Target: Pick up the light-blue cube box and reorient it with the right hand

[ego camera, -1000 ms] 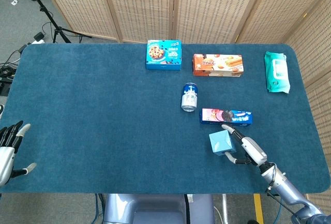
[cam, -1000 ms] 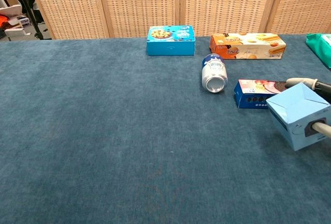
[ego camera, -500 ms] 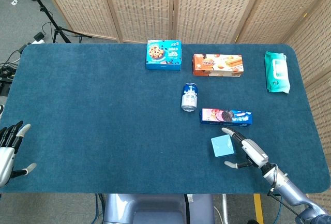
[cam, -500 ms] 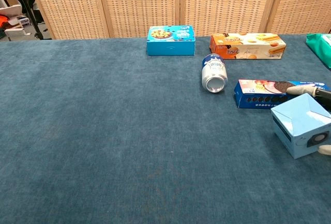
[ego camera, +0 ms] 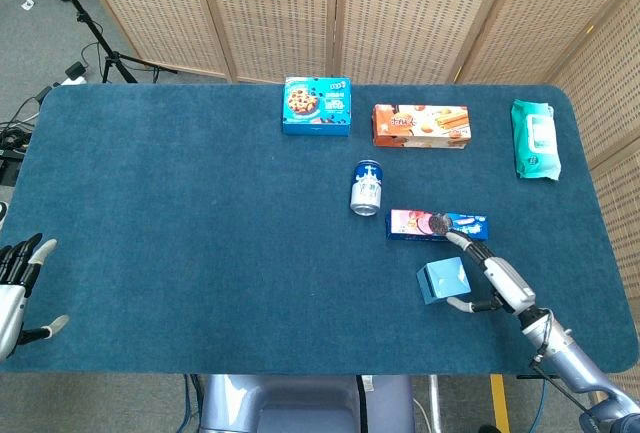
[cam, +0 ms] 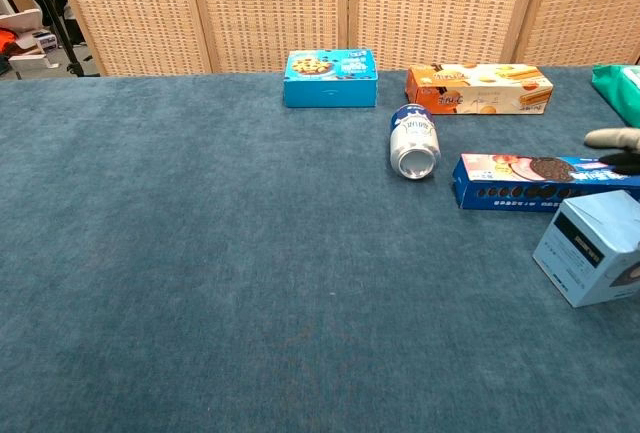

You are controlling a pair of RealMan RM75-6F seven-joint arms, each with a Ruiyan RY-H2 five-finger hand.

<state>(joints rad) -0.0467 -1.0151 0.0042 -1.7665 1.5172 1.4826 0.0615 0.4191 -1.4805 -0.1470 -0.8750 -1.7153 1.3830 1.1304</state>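
The light-blue cube box (ego camera: 440, 281) is near the table's front right and looks tilted in the chest view (cam: 590, 248), with a dark label on its left face. My right hand (ego camera: 497, 281) is open at its right side, thumb near the lower corner. One finger (cam: 612, 138) stretches out over the cookie box behind it. The chest view cuts off most of this hand at its right edge. My left hand (ego camera: 15, 291) hangs off the front left of the table with fingers apart, holding nothing.
A long blue sandwich-cookie box (ego camera: 437, 224) lies just behind the cube. A can (ego camera: 366, 189) lies on its side left of that. A blue cookie box (ego camera: 317, 105), an orange biscuit box (ego camera: 420, 125) and a green wipes pack (ego camera: 535, 139) line the far edge.
One second ago the cube was held up; half a second ago it sat flat with the fingers apart. Now hand and cube have shifted right and the cube has turned, showing another face.
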